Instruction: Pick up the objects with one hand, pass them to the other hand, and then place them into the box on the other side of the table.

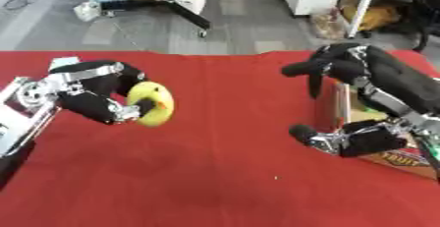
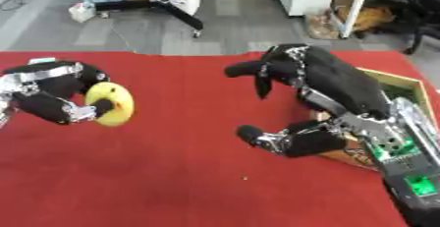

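Left eye view showed my left hand (image 1: pixel 95 93) curled round a rounded yellow toy with an orange mark (image 1: pixel 153 104), raised over the red cloth surface (image 1: pixel 215 172). It looked light, smooth (probably slippery), best taken across its free outer side. My right hand (image 2: pixel 296 81) hung spread, holding nothing. Both eye views showed the wooden-rimmed box (image 2: pixel 404 81) beyond it.
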Controlling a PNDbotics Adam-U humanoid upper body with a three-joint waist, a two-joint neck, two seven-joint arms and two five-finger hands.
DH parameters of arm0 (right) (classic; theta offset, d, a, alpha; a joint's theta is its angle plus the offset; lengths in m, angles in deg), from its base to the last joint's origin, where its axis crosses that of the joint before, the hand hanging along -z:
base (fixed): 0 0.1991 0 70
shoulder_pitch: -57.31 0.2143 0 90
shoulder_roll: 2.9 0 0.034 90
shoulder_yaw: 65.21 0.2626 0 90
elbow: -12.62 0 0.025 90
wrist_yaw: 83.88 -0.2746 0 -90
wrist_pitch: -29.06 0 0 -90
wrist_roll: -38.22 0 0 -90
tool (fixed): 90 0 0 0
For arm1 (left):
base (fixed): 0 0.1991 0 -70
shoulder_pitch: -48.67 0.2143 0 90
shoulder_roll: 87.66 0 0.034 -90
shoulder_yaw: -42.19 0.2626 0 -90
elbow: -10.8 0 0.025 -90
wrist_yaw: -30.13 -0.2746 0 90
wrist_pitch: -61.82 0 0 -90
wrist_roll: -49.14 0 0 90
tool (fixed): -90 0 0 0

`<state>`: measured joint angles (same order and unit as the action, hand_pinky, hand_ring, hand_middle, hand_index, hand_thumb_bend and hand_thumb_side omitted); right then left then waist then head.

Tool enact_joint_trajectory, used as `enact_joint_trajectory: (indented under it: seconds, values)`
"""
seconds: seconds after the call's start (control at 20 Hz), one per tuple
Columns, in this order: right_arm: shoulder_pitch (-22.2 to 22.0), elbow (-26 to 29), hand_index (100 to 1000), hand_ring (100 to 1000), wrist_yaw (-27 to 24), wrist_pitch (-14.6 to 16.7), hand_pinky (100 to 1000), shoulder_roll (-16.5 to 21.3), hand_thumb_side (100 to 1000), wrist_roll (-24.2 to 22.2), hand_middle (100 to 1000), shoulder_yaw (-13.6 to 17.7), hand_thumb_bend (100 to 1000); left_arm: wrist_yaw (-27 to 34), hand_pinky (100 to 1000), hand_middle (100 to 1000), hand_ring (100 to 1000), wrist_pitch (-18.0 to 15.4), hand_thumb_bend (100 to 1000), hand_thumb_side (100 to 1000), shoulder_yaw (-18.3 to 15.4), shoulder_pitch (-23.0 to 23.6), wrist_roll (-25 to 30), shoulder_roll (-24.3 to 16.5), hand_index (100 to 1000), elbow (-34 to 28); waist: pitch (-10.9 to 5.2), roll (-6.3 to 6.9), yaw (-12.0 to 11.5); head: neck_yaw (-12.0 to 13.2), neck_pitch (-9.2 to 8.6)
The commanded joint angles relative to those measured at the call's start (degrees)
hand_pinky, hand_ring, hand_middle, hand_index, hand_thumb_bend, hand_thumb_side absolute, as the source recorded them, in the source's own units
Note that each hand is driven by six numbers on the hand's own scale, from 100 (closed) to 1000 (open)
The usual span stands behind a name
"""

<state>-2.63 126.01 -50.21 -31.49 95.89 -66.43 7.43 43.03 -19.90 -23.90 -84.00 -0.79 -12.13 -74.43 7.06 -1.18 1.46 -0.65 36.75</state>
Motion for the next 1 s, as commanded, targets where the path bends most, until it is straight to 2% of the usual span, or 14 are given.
enact_joint_trajectory:
  seconds: [0.05, 0.45, 0.75, 1.0]
  values:
    - [1.6, 1.2, 862, 420, 2.3, 0.8, 603, 0.0, 263, -2.4, 369, -0.9, 356, 1.7, 565, 447, 543, 2.3, 141, 216, 1.1, -1.8, -0.8, 0.4, 563, -0.7, -1.97, -0.23, -0.1, -0.3, 0.47]
    - [3.6, 1.2, 888, 418, 14.6, 0.6, 572, -2.4, 243, -3.6, 386, -2.5, 353, 3.1, 572, 451, 550, 6.8, 150, 221, 3.3, -2.9, -2.6, 3.2, 567, -1.5, -2.06, -0.44, -0.2, -0.7, 1.08]
    - [4.7, 1.2, 901, 432, 22.5, -1.8, 568, -3.6, 229, -2.7, 400, -4.0, 348, 4.0, 578, 454, 555, 9.0, 154, 231, 4.3, -3.5, -1.9, 5.0, 570, -2.0, -2.15, -0.46, -0.3, -0.9, 1.26]
    - [5.2, 1.2, 905, 426, 28.5, -4.5, 560, -4.2, 226, -1.2, 395, -4.7, 354, 5.0, 582, 454, 558, 9.6, 160, 236, 5.0, -4.1, -0.4, 5.4, 570, -2.9, -2.12, -0.49, -0.2, -1.0, 1.41]
